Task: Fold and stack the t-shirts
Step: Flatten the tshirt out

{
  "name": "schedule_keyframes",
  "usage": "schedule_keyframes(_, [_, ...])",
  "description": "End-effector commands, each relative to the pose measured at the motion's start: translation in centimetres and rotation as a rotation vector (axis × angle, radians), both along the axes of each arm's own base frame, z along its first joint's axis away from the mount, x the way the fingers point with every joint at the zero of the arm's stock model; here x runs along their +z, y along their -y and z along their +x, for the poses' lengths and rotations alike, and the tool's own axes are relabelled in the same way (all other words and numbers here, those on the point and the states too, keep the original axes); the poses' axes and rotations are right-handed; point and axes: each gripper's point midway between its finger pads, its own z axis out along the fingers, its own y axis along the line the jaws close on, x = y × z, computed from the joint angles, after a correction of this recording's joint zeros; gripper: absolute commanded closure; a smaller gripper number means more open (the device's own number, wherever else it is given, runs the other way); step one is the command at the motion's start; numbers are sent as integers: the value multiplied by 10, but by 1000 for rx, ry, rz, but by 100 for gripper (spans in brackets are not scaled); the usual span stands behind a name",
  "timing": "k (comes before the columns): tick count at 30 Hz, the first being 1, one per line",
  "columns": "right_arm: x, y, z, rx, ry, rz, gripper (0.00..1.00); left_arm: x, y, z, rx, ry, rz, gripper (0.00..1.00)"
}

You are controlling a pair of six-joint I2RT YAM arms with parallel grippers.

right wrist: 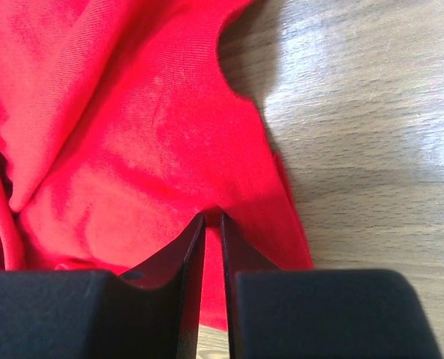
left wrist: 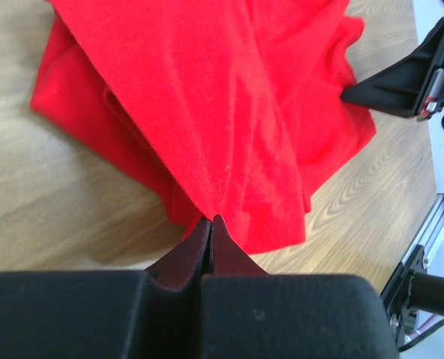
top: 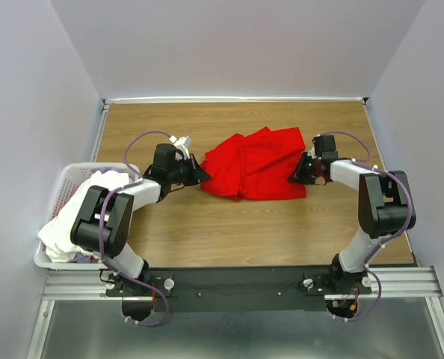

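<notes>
A bright red t-shirt [top: 256, 164] lies crumpled in the middle of the wooden table. My left gripper [top: 202, 176] is at its left edge; in the left wrist view the gripper [left wrist: 211, 220] is shut on a pinch of the red cloth [left wrist: 229, 97], which rises taut from the tips. My right gripper [top: 295, 176] is at the shirt's right edge; in the right wrist view the gripper [right wrist: 212, 217] is closed on a fold of the red cloth [right wrist: 132, 134] with a thin gap. White t-shirts [top: 72, 221] are heaped in the basket at left.
A white plastic laundry basket [top: 63, 178] stands at the table's left edge beside the left arm. Bare wood [top: 244, 232] lies in front of the shirt. Grey walls close in the back and both sides. The right gripper's black fingers [left wrist: 394, 84] show in the left wrist view.
</notes>
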Motion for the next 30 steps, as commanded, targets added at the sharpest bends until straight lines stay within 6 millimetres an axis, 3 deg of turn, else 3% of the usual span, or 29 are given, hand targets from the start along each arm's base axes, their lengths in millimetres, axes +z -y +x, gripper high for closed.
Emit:
schedule_keyframes(1, [-51,20,-54,-5,-217,-105,79,-3,-5,-15,1,-22,23,100])
schedule_keyframes(7, [-52,25,-51,-26,-213,-131,81,-9,-25,-42,69,-152,96,100])
schedule_keyframes(11, [-53,28,-49,-40,-215,-145,81,-17,-67,-68,197,-244,249,100])
schedule_keyframes(17, [-51,32,-44,-48,-202,-173,81,-3,-117,-89,393,-275,369,100])
schedule_keyframes(20, [-52,34,-43,-55,-203,-180,81,9,-128,-96,460,-254,361,100])
schedule_keyframes(25, [-37,28,-35,-23,-155,-154,79,10,-140,-108,525,-281,376,100])
schedule_keyframes(27, [-28,27,-32,-12,-123,-155,78,15,-148,-108,566,-265,383,93])
schedule_keyframes(30, [-5,17,-24,37,-51,-142,78,21,-155,-109,613,-256,388,67])
